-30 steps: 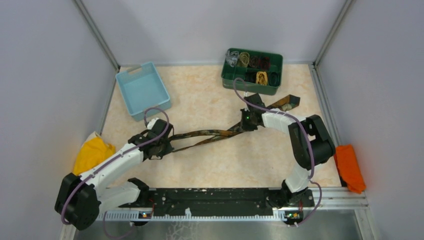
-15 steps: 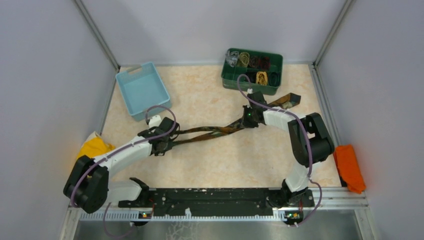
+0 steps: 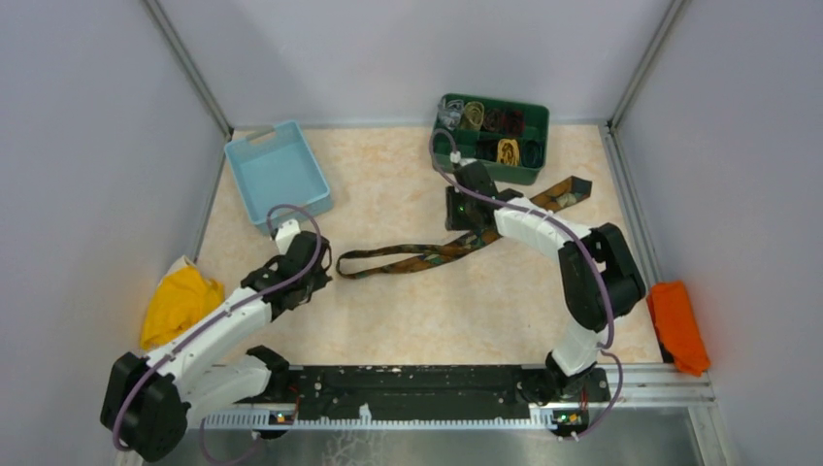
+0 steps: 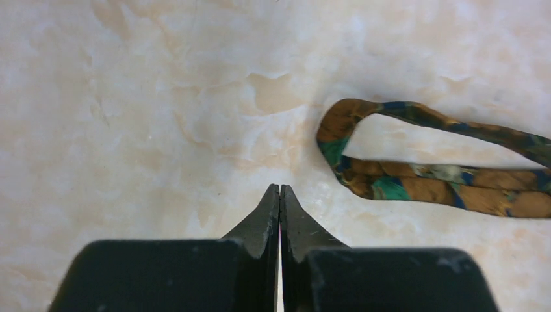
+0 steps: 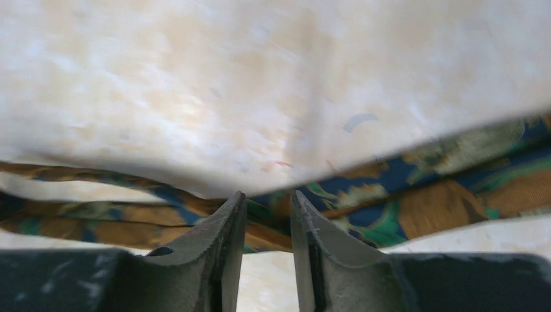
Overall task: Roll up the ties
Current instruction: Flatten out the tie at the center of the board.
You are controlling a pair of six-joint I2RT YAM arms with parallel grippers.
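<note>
Tie [image 3: 417,258]: lay doubled on the table [image 3: 417,320], looped end just ahead and right of the left gripper [image 4: 279,190], closed on nothing; passed beneath the slightly parted right gripper [image 5: 268,195], unheld. Could catch a fingertip there, dragging the layers askew.

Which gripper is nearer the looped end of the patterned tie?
Left. The left gripper is just beside the looped end, apart from it; the right gripper is over the middle of the tie, far from that end.

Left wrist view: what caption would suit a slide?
Left gripper, empty, poised beside the folded end of the patterned tie on the table.
</note>
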